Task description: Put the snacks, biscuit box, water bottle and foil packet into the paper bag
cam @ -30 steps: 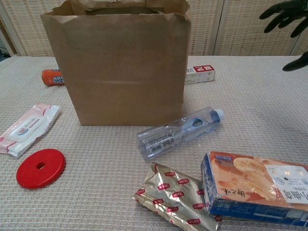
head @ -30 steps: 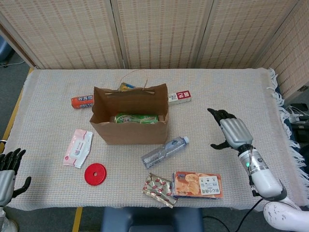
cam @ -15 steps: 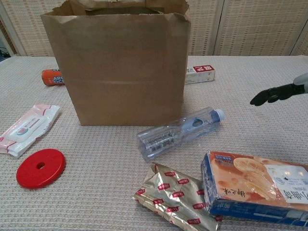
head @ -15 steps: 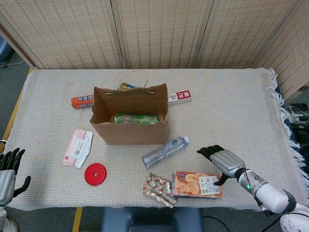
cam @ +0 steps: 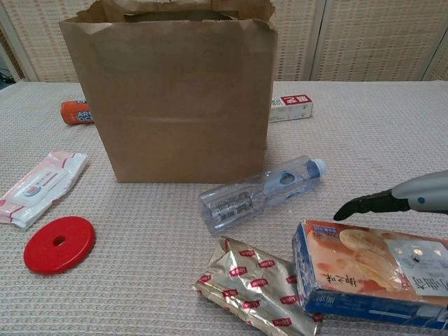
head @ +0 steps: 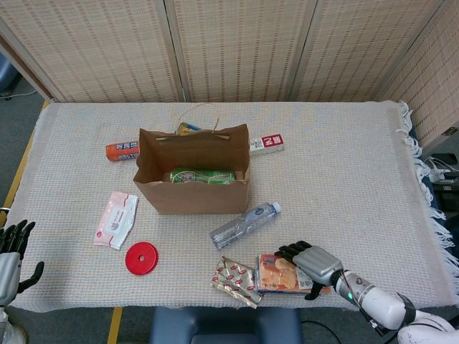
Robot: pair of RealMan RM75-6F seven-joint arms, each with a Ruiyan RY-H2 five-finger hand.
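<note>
Biscuit box shown flat at the near edge of the desk, with the foil packet touching its left end and the bottle lying just beyond, between box and bag. Within the last second the right hand has been lowered from well above the desk, out to the right, to a position over the box's right half — fingers spread and reaching across the lid, nothing yet grasped. In the chest view dark fingers and part of the grey hand are seen, just above the box's far edge; actual contact cannot be told. The left hand is held unchanged at the near-left corner, fingers apart and empty. One green snack pack is already inside the bag. The descent is judged to be the approach for grasping the box — its pick-up is not yet made, and bottle and packet remain outside.
</note>
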